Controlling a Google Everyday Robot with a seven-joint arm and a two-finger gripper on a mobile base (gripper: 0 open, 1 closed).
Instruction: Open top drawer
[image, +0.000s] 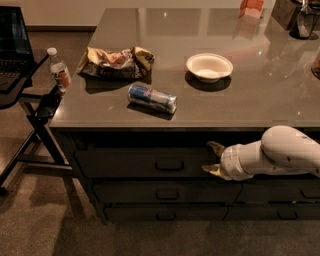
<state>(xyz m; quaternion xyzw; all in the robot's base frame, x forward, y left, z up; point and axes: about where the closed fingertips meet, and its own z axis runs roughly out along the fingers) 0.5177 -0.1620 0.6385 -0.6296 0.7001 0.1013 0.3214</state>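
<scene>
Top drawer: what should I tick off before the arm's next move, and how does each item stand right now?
1. Top drawer shut, not yet pulled: ok.
2. Handle in view, nothing in front of it: ok.
3. Gripper open, fingers spread: not ok; it is closing.
4. Gripper level with the top drawer front: ok.
5. Gripper around the handle: not ok; it sits to the handle's right, apart from it.
6. Can on its side on the counter, back from the front edge: ok.

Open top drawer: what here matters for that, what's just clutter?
Job:
top drawer
handle
pincer, closing, at the drawer front, right of the handle

Lying about:
can
bowl
chip bag
water bottle
lower drawers
</scene>
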